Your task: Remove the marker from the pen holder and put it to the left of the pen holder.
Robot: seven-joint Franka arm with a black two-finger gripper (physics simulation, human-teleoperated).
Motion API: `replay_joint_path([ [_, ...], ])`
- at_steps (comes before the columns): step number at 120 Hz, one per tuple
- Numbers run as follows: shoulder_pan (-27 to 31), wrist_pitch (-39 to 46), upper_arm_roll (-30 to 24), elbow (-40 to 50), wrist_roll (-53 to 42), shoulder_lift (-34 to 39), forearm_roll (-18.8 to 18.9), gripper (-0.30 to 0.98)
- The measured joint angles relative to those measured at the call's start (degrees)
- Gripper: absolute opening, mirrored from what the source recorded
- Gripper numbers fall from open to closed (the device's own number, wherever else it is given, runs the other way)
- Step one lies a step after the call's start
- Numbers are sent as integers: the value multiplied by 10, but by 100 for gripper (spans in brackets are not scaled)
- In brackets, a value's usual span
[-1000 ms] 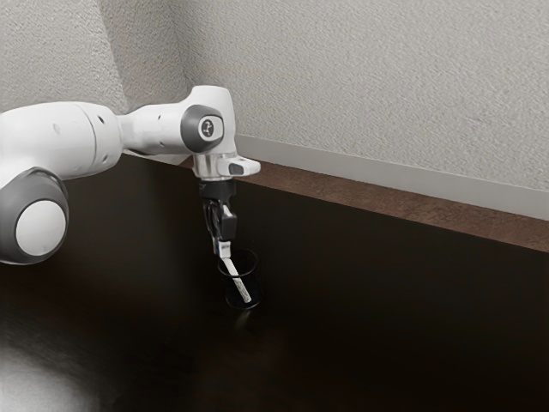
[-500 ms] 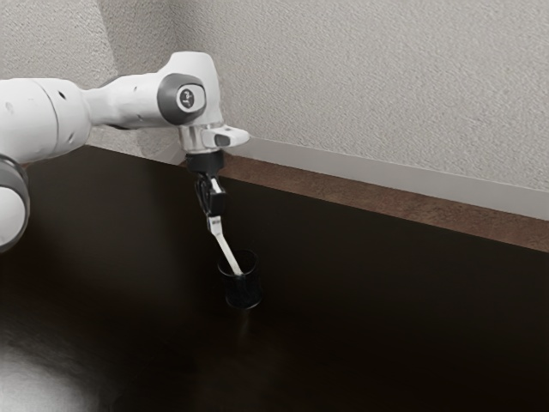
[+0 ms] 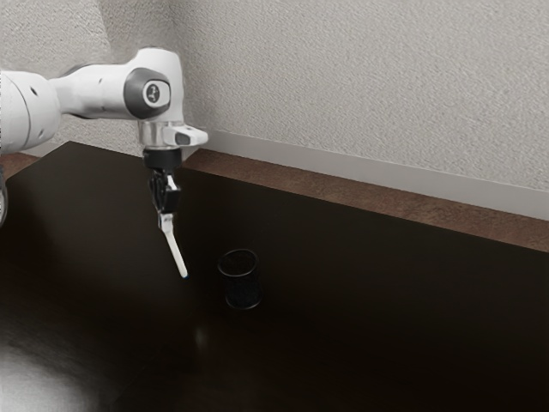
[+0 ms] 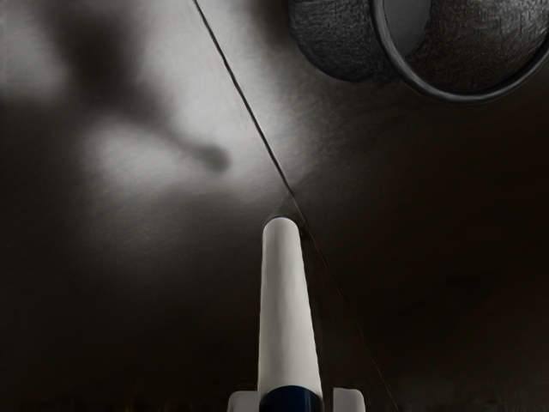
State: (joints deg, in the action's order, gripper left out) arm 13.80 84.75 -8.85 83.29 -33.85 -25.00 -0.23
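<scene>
fingers [image 3: 171, 199]: clamped on marker [image 3: 177, 256] | marker: tilted, exterior view's left of holder [image 3: 243, 293] | holder: upright on surface [image 3: 360, 300]

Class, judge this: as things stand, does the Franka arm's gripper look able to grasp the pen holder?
Probably not: the gripper is shut on the marker, which is in the way of another grasp. Nothing visible stands between it and the pen holder, so the route itself looks free.
</scene>
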Motion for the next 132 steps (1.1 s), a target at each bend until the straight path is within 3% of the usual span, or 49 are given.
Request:
replay_joint_path([
  [19,7,-41,26,-2,0,-21,42,-10],
  [49,12,-100,58,-4,2,-57,68,-9],
  [71,10,-121,56,-7,5,-74,63,29],
  [85,13,-126,36,-7,5,-64,61,46],
  [110,17,-83,-41,1,-8,33,63,60],
  [132,-37,-38,-80,-61,-36,112,70,65],
])
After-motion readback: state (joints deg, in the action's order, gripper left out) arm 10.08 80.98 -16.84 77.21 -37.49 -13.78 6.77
